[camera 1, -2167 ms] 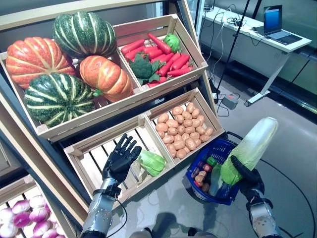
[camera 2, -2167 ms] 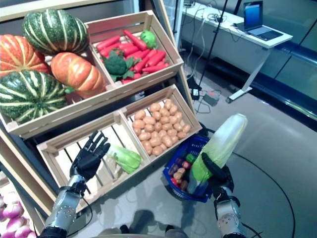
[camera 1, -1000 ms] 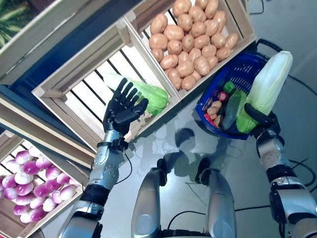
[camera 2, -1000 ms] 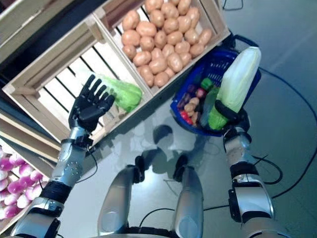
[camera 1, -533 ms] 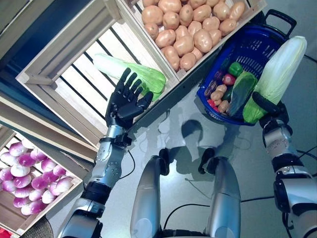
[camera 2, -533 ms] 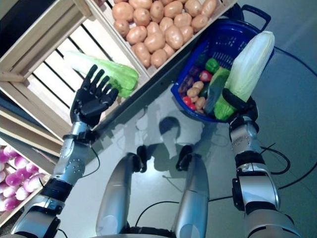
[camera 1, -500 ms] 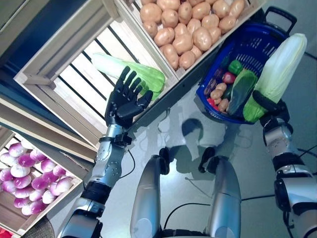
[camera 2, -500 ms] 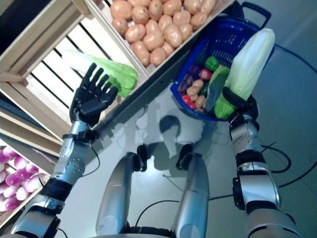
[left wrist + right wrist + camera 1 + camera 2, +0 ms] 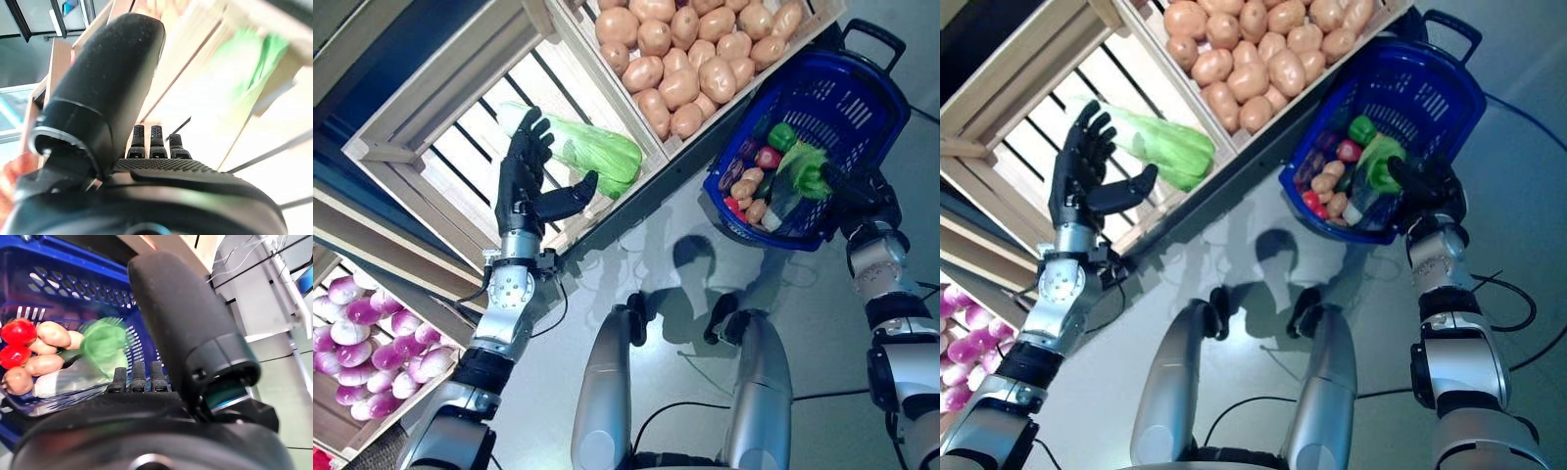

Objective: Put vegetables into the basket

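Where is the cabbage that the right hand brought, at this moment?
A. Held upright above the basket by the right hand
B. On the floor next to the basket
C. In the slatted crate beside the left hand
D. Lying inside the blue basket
D: the cabbage lies in the blue basket among the other vegetables, its green leaves up, with the right hand at the basket's rim beside it.

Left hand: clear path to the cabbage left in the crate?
Probably yes. The left hand is open right beside the cabbage, which lies alone in the slatted crate with nothing between them.
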